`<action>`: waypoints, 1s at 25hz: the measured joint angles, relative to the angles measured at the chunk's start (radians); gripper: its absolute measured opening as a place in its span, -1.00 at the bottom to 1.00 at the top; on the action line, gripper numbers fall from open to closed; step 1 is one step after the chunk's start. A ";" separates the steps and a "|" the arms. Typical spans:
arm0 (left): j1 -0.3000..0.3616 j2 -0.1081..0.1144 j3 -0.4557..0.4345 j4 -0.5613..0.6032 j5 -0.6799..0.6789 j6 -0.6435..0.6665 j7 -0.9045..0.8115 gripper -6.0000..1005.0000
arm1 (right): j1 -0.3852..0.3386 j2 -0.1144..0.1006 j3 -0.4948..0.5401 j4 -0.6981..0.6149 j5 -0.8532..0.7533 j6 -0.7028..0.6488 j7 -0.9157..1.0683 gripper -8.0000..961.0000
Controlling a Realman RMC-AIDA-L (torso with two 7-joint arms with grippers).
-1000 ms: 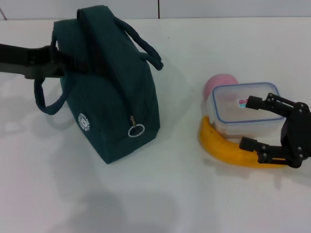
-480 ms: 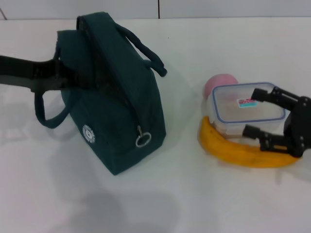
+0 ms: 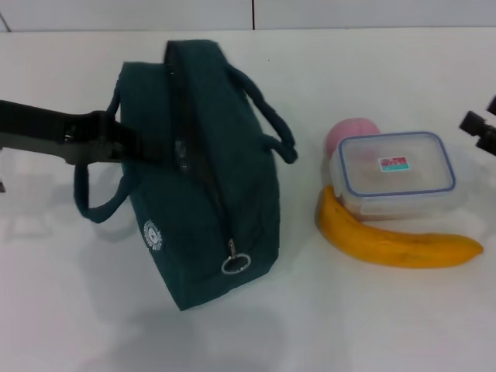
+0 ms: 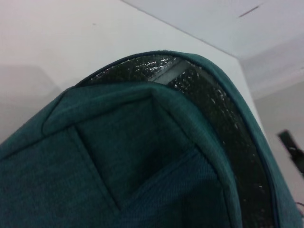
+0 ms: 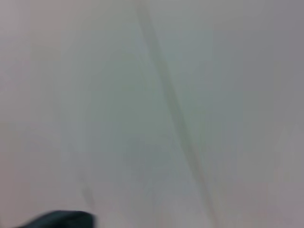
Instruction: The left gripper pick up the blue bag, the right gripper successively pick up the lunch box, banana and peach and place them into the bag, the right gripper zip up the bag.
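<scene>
Left gripper [image 3: 128, 146] clamped on bag [image 3: 201, 178] end. Lunch box [image 3: 395, 174] just inboard of right gripper [image 3: 482, 130]; its grip state unreadable.

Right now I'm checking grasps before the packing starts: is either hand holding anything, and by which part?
The left hand grips the blue bag at its end panel by the zip. The right hand, at the table's edge, holds nothing.

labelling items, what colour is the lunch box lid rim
Blue, around a clear lid on the lunch box; best in the head view.
</scene>
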 joint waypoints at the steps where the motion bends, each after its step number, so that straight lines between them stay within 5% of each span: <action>1: 0.000 0.000 0.000 0.000 -0.012 0.003 0.000 -0.93 | -0.005 0.000 0.010 0.002 0.000 0.030 0.011 0.81; 14: -0.008 -0.001 -0.003 -0.024 -0.037 0.003 -0.006 -0.93 | -0.002 -0.005 0.005 0.070 -0.011 0.227 0.194 0.81; 25: -0.015 0.003 -0.001 -0.039 -0.073 0.003 0.000 -0.93 | 0.030 0.007 0.010 0.153 -0.003 0.208 0.364 0.81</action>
